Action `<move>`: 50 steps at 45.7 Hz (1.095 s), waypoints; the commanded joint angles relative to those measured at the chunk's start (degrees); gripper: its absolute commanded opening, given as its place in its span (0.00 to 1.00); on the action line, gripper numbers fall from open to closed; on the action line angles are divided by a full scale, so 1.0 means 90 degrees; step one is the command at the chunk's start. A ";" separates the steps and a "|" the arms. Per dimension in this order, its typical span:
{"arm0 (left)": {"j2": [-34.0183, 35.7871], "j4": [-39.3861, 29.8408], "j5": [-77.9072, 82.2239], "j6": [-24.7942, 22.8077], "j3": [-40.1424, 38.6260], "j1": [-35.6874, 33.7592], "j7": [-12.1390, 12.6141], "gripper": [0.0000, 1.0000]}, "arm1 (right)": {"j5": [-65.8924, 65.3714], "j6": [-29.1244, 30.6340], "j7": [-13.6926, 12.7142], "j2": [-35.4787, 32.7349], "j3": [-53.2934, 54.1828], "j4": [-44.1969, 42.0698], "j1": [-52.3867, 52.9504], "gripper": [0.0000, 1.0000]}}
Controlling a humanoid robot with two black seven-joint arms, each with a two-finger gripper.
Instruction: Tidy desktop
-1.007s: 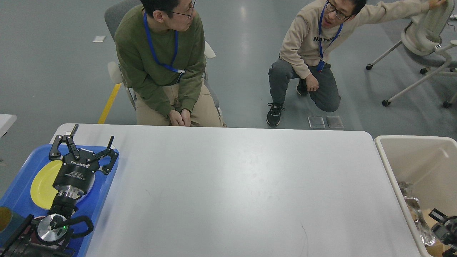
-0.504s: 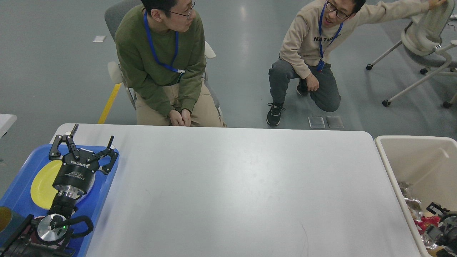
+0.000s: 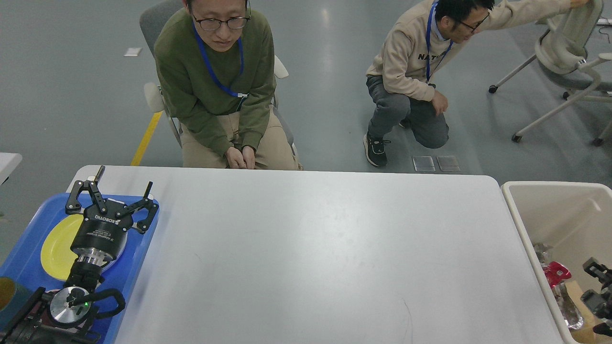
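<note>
As nothing loose is seen on the large white rectangular desktop (image 3: 325,258) with rounded corners, the task is judged to be at its last step, or already finished.

Nearest to the view, at the left, the left gripper (image 3: 111,198) is held above the blue plastic tray (image 3: 131,272), which lies on the left end of the desktop; its two black fingers are spread wide apart and nothing is held between them. A round yellow plate (image 3: 57,248) is seen in the tray, partly hidden under the black wrist.

At the lower right edge, the right gripper (image 3: 597,286) is seen only in part, small and dark, over the beige plastic bin (image 3: 526,224) that stands just beside the right end of the desktop. Its fingers are spread wide apart. Crumpled wrappers, one of them red (image 3: 554,273), are seen inside the bin.

The next move is judged to call for the right arm to be lifted clear of the bin wall without touching it.

Farther away, behind the table, a seated man in a green sweater (image 3: 215,81) and a crouching man in a beige sweater (image 3: 411,67) are seen.
</note>
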 commanded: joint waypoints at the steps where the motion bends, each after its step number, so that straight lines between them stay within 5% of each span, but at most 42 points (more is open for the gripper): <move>1: 0.0008 0.0000 0.0000 0.0007 -0.0006 0.0000 0.0000 0.96 | -0.0020 -0.0031 0.0011 -0.0156 0.2007 0.0082 0.0177 1.00; 15: 0.0008 0.0000 0.0000 0.0007 0.0004 -0.0001 0.0000 0.96 | -0.0030 0.0018 0.0411 -0.0889 0.6030 0.1682 0.0188 1.00; 23: -0.0001 0.0000 0.0000 0.0007 0.0004 0.0009 0.0000 0.96 | -0.0068 0.0067 0.1855 -0.0870 0.9302 0.2590 -0.0700 1.00; 27: 0.0008 0.0000 0.0000 0.0007 0.0004 0.0009 0.0000 0.96 | -0.0166 0.0485 0.2403 -0.0870 1.0018 0.2962 -0.1140 1.00; 32: -0.0001 0.0000 0.0000 0.0007 0.0004 0.0009 0.0000 0.96 | -0.0274 0.2057 0.2511 -0.0821 1.0885 0.3109 -0.1336 1.00; 38: -0.0001 0.0000 0.0000 0.0007 0.0004 0.0009 0.0000 0.96 | -0.0429 0.3171 0.2531 -0.0255 1.1834 0.3177 -0.1756 1.00; 50: 0.0008 0.0000 0.0000 0.0007 0.0004 0.0009 0.0000 0.96 | -0.2207 0.3397 0.2941 0.0761 1.2977 0.3704 -0.2039 1.00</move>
